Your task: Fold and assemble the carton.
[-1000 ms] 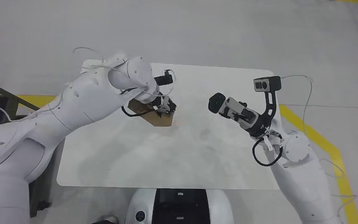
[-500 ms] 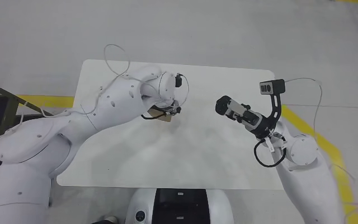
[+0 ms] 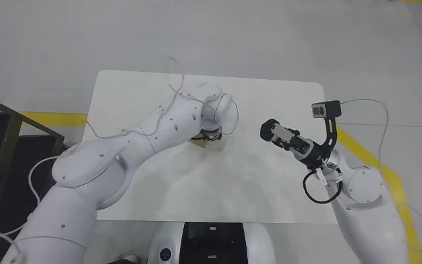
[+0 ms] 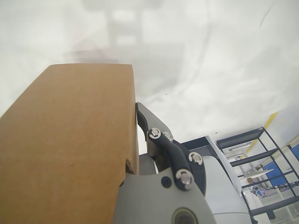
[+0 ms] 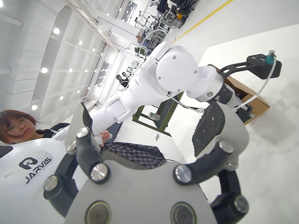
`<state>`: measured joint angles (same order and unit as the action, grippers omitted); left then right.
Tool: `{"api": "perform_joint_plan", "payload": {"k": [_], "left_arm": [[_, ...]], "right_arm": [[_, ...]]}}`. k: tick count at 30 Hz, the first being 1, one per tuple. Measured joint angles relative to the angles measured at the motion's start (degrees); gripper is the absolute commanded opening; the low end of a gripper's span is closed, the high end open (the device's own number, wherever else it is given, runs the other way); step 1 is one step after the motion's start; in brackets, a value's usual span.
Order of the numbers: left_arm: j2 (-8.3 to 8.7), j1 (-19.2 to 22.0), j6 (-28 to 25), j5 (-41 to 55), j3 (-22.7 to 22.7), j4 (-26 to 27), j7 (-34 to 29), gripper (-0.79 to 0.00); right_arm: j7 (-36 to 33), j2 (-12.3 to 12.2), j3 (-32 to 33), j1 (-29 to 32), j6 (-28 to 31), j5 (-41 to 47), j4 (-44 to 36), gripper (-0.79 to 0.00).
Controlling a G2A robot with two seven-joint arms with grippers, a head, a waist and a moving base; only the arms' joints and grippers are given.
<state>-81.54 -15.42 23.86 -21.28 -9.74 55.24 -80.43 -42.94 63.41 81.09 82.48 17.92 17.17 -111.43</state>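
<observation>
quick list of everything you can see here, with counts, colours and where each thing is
carton: 1, brown, at the table's middle, held by the left gripper
table: 1, white, under both arms
floor line: 1, yellow, on the floor beside the table
rack: 1, dark, on the floor off the table's edge
left gripper: 1, dark fingers shut on the carton
right gripper: 1, dark, open, raised over the table, apart from the carton

Top camera looks down; wrist cameras share carton (image 4: 70,141).
</observation>
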Motion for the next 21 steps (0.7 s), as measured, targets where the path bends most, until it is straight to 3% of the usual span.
{"api": "perform_joint_plan", "payload": {"k": [1,3,6,9,15,21], "left_arm": [[-1.02,-0.1,-0.2,-0.4,0.0,-1.3,-0.2,-0.785],[-2.29,-0.3,-0.4,-1.3,0.0,-2.8,-0.4,-0.517],[-4.14,-0.9,-0.6,-2.8,0.0,-5.1,-0.6,-0.400],[-5.65,-1.3,-0.9,-3.9,0.0,-7.2,-0.9,-0.018],[-7.08,-1.4,-1.5,-4.3,-0.6,-10.3,-1.5,0.000],[-6.29,-0.8,-0.9,-1.8,-4.3,-10.6,-0.4,0.000]], "right_arm": [[0.0,0.0,0.1,0.2,0.0,-0.2,-0.2,0.000],[-0.2,-0.1,0.4,0.4,0.1,-0.6,-0.4,0.000],[-0.6,-0.2,0.8,0.9,0.2,-1.3,-0.7,0.000],[-1.0,-0.3,1.0,1.2,0.4,-1.8,-1.0,0.000],[-1.5,-0.4,0.5,1.4,0.8,-2.2,-1.5,0.000],[-1.9,-0.4,-0.4,0.8,0.8,-2.4,-1.7,0.000]]}}
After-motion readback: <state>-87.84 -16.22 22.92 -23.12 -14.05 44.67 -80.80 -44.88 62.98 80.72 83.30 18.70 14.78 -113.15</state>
